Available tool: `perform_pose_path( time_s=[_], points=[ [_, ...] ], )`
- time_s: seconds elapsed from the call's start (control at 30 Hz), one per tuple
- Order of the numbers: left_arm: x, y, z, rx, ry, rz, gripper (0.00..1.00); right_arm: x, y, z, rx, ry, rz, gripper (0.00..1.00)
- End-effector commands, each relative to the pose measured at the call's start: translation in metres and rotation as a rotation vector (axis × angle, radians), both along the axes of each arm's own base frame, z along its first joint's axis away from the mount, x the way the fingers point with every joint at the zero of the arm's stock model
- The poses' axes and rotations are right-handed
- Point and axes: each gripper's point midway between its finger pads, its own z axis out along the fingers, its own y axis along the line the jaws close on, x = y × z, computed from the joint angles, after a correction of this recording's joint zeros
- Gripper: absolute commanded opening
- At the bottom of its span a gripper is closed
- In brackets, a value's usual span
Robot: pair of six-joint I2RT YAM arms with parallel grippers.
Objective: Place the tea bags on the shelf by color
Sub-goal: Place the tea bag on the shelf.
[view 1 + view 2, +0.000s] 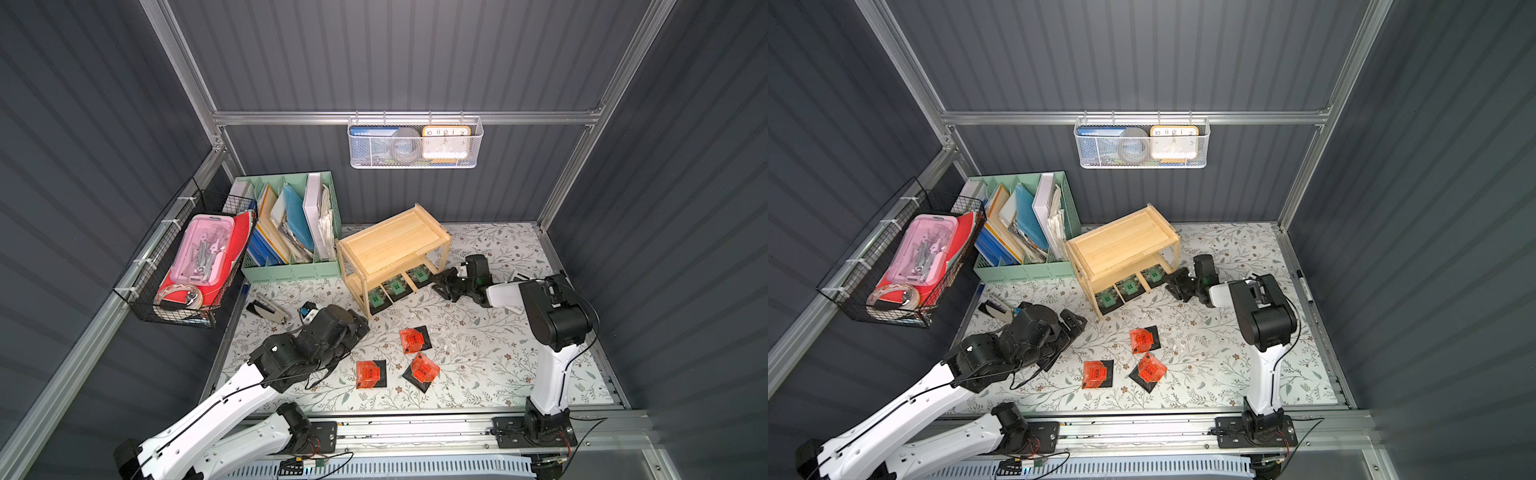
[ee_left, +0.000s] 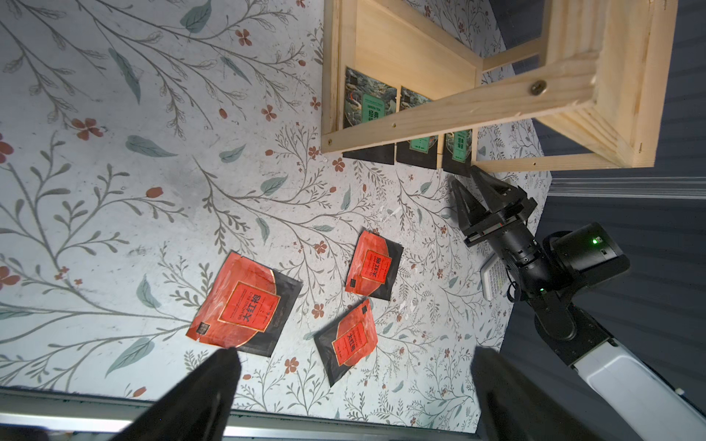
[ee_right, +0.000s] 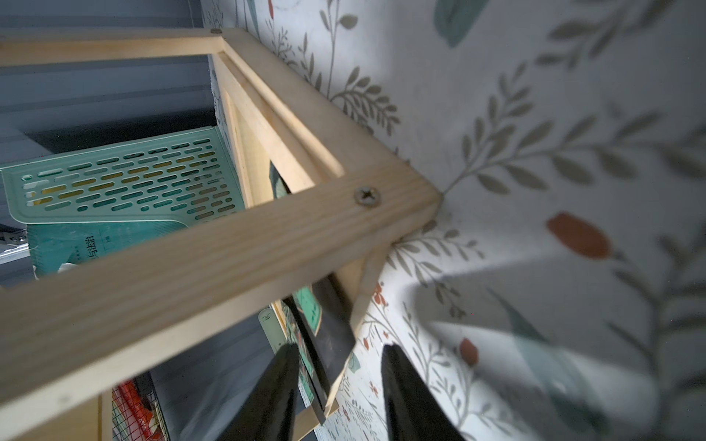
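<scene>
The wooden shelf (image 1: 392, 243) stands at the back of the table. Three green tea bags (image 1: 395, 287) lie side by side on its lower board, their front edges sticking out. Three orange tea bags (image 1: 412, 338) (image 1: 369, 373) (image 1: 424, 369) lie on the floral table in front. My right gripper (image 1: 438, 286) hovers at the shelf's right end, jaws apart. In the right wrist view the dark edge of the end green tea bag (image 3: 332, 336) sits between its fingertips, ungripped. My left gripper (image 1: 357, 328) is wide open and empty, left of the orange bags.
A mint-green file organizer (image 1: 291, 232) stands left of the shelf, and a black wire basket (image 1: 187, 270) hangs on the left wall. A stapler (image 1: 268, 309) lies near the left arm. A white mesh basket (image 1: 415, 143) hangs on the back wall.
</scene>
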Motion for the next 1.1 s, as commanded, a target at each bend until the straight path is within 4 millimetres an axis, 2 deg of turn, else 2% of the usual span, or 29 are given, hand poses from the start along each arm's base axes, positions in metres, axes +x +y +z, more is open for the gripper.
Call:
perform_pose_path(
  time_s=[0.0, 0.3, 0.7, 0.87, 1.07],
  points=[
    [-0.001, 0.006, -0.006, 0.034, 0.003, 0.008, 1.00, 0.008, 0.002, 0.019, 0.016, -0.046, 0.006, 0.41],
    [0.000, 0.007, -0.005, 0.034, -0.002, 0.013, 1.00, 0.013, 0.004, 0.025, 0.022, -0.058, 0.007, 0.41],
    [0.000, 0.007, -0.005, 0.033, -0.002, 0.013, 1.00, 0.009, 0.000, 0.016, 0.000, -0.017, -0.003, 0.41],
    [0.002, 0.003, -0.007, 0.011, -0.008, 0.010, 1.00, -0.009, -0.008, 0.011, -0.061, 0.032, -0.003, 0.44],
    [0.007, -0.006, -0.016, -0.004, -0.014, -0.005, 1.00, -0.042, -0.017, 0.027, -0.129, 0.045, 0.051, 0.46]
  ],
)
